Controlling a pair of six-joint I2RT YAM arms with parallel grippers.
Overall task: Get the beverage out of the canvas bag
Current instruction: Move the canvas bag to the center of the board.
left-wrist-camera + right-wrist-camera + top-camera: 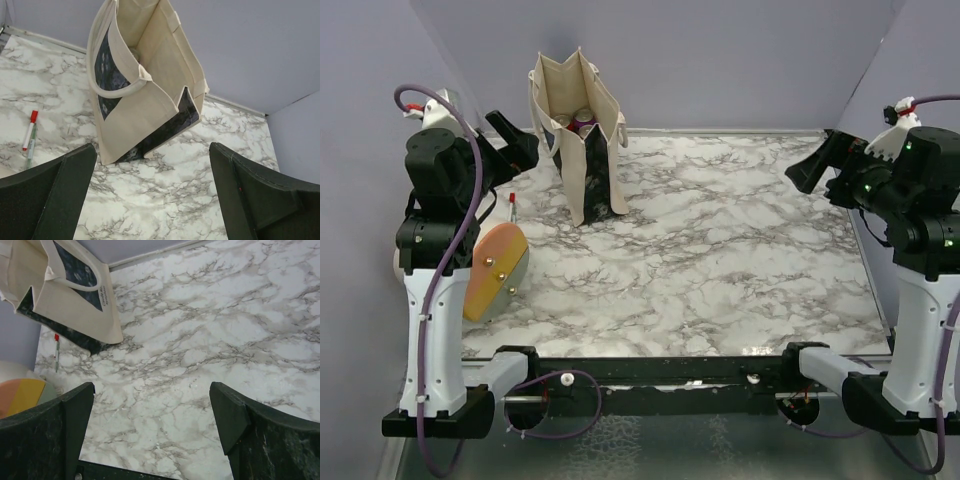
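Observation:
The canvas bag (582, 160) stands upright at the back left of the marble table, its mouth open and a black printed panel on its narrow side. Round can tops, the beverage (583, 122), show inside its mouth. My left gripper (518, 142) hangs open just left of the bag and touches nothing. In the left wrist view the bag (145, 95) fills the middle above the open left gripper (152, 150). My right gripper (812, 166) is open at the far right, well away from the bag. From the right wrist the bag (75, 295) lies at the upper left, beyond the empty right gripper (152, 387).
A red-capped marker (511, 206) lies on the table left of the bag. A cream cylinder with an orange end (495, 270) rests near the left arm. Lilac walls close off the back and both sides.

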